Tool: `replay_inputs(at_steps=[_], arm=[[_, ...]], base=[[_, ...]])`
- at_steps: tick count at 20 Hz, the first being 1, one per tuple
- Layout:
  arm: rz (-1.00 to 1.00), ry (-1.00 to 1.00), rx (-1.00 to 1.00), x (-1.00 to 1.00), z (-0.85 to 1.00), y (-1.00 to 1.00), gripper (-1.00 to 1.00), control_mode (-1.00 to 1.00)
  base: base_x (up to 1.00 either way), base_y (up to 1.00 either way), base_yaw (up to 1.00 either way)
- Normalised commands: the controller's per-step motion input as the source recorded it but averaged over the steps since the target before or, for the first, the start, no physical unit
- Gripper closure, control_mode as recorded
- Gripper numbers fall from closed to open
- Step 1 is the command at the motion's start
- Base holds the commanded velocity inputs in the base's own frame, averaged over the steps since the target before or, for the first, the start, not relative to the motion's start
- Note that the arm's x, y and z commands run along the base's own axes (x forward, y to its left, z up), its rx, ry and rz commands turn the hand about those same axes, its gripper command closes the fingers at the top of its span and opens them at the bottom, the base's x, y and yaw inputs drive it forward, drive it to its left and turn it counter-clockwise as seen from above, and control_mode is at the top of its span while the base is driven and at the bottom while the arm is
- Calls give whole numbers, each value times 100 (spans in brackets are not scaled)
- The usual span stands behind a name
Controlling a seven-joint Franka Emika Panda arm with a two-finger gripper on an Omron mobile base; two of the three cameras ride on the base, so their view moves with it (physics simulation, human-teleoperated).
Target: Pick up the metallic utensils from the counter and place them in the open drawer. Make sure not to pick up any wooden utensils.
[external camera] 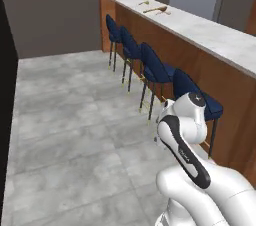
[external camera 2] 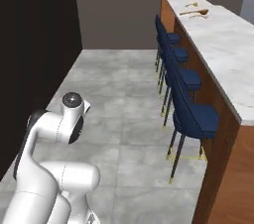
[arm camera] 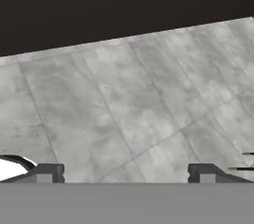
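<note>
Gold and wooden utensils (external camera: 155,9) lie far off on the marble tabletop (external camera: 210,35); fingers (arm camera: 49,173) spread wide over grey floor (arm camera: 124,104), holding nothing.

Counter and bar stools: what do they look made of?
The counter top looks like polished white marble, going by its grey veins; its front is brown wood-look panelling. The bar stools seem upholstered in matte navy fabric or leather, on thin dark legs, probably metal.
</note>
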Motion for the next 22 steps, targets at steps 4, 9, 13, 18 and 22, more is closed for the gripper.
replay_inputs(at_steps=[4, 9, 13, 18, 22], arm=[[0, 0, 0, 0, 0, 0, -100, 100], [0, 0, 0, 0, 0, 0, -100, 100], [0, 0, 0, 0, 0, 0, -100, 100], [0, 0, 0, 0, 0, 0, -100, 100], [0, 0, 0, 0, 0, 0, -100, 100]], base=[[100, 100, -41], [100, 100, -42], [100, 100, -34], [100, 100, -38], [100, 100, -42]])
